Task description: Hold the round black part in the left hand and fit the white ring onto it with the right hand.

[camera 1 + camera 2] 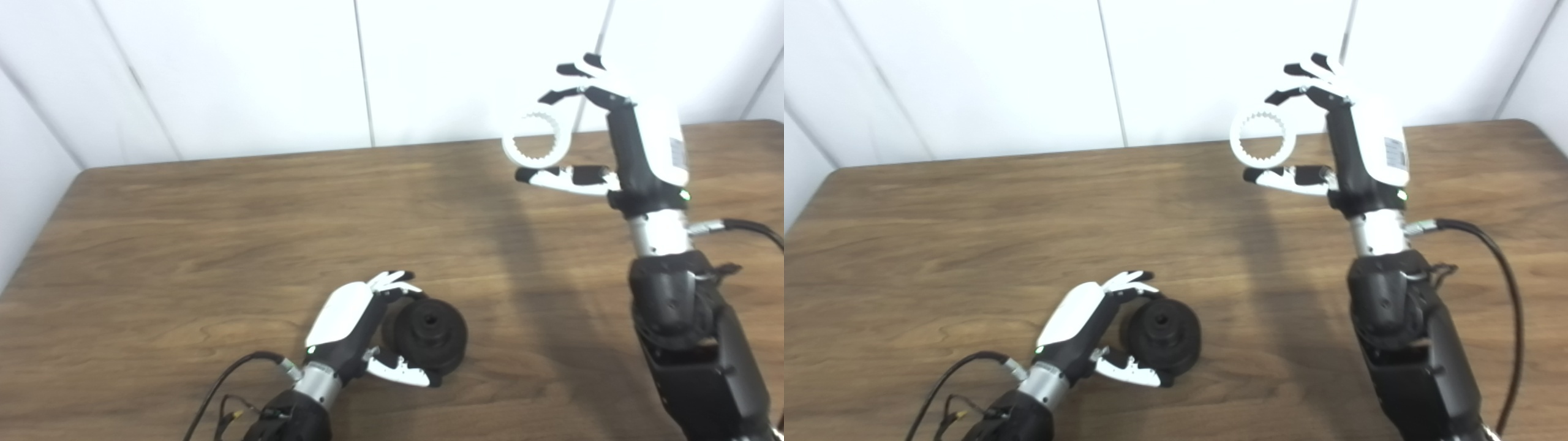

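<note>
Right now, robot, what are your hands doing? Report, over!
Left hand shut on round black part, low at the table. Right hand shut on white ring, raised high. Parts far apart, nothing between them.

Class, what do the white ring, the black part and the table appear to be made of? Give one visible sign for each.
White ring: likely plastic, matte, with moulded inner teeth.
Black part: probably matte plastic or rubber; dull, no shine.
Table: wood or wood-look laminate, satin finish; brown grain streaks show.
</note>
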You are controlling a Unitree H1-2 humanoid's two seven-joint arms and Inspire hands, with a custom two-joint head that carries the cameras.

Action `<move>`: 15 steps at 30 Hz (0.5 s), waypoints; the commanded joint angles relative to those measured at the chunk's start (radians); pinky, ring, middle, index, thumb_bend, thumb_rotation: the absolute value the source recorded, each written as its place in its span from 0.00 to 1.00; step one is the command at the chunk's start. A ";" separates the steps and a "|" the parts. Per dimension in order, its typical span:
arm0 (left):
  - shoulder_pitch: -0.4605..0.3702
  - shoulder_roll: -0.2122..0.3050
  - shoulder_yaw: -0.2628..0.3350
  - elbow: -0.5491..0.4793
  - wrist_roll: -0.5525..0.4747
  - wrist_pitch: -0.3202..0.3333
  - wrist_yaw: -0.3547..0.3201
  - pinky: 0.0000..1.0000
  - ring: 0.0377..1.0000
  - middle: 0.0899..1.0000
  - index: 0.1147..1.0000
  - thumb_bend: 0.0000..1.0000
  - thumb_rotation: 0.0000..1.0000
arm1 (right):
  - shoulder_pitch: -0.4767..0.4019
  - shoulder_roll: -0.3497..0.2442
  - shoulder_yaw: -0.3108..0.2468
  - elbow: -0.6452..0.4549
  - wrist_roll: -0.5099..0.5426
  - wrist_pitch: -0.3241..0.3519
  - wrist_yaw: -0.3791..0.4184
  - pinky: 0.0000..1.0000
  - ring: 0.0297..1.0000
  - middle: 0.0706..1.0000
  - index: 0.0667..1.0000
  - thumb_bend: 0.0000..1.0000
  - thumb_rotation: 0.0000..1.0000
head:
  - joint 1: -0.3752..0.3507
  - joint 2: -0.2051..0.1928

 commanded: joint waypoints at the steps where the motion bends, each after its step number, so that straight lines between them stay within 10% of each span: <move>1: -0.016 -0.002 -0.007 0.010 0.007 -0.007 0.006 0.92 0.95 0.91 0.59 0.89 0.25 | -0.006 0.022 -0.010 -0.049 0.025 0.006 0.026 0.88 0.89 0.78 0.44 0.52 0.15 | 0.000 0.001; 15: -0.027 -0.001 -0.010 0.020 0.005 -0.002 0.017 0.93 0.95 0.91 0.58 0.89 0.26 | 0.192 0.153 0.055 -0.154 0.093 0.025 0.153 0.88 0.90 0.78 0.44 0.52 0.14 | 0.012 0.021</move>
